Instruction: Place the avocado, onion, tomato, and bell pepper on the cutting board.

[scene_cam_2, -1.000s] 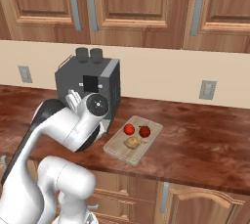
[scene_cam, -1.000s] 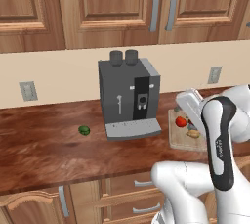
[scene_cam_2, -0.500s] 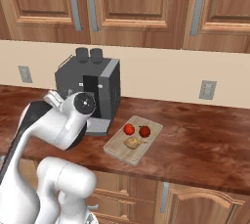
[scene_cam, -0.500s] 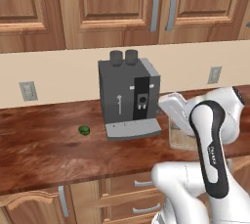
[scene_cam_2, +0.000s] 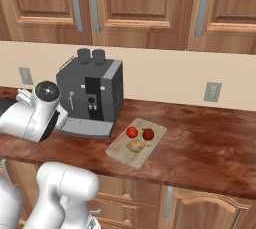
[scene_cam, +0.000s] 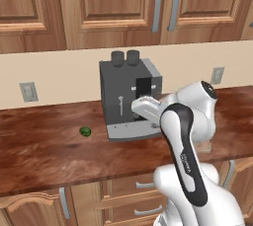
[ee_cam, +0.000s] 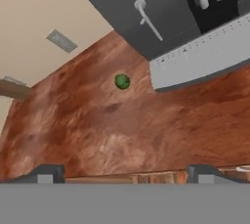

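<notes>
Green avocado (ee_cam: 122,81) alone on counter (ee_cam: 112,135) left of coffee machine (scene_cam: 129,99), other three already on board (scene_cam_2: 121,152); arm has swung off board toward it, gripper (ee_cam: 127,173) spread, empty.

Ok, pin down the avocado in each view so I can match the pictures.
Left base view: avocado on the counter, left of the coffee machine.
Right base view: I can't find it; the arm covers the counter left of the machine.
Hand view: upper middle, just left of the machine's base.
Shared landmark: the coffee machine.
</notes>
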### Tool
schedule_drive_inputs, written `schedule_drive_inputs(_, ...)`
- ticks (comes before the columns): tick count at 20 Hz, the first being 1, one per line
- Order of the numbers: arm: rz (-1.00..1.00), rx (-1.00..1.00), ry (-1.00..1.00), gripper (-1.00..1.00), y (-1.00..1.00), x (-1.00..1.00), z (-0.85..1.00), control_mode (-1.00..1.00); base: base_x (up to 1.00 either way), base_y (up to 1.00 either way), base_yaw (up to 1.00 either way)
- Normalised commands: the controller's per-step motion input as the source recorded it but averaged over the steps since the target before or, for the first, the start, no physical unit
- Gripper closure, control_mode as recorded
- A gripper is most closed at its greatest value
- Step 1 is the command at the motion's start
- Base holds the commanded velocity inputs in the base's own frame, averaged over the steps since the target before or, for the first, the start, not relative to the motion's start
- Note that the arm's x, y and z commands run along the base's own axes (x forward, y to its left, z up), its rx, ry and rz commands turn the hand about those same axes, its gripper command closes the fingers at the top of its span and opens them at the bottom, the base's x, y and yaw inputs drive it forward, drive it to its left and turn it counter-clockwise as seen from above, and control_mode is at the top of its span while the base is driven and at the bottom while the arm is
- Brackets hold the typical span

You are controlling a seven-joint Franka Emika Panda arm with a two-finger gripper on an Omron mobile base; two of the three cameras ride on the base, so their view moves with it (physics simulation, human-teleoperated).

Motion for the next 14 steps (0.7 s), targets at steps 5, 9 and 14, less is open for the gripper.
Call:
schedule_drive_inputs(5,0.06,-0.17,-0.01,-1.00,0.65,0.00,0.19,-1.00,0.00,0.00,0.00)
schedule_drive_inputs(9,0.08,-0.18,-0.02,-1.00,0.55,0.00,0.13,-1.00,0.00,0.00,0.00)
schedule_drive_inputs(14,0.06,-0.13,-0.01,-1.00,0.45,0.00,0.09,-1.00,0.00,0.00,0.00)
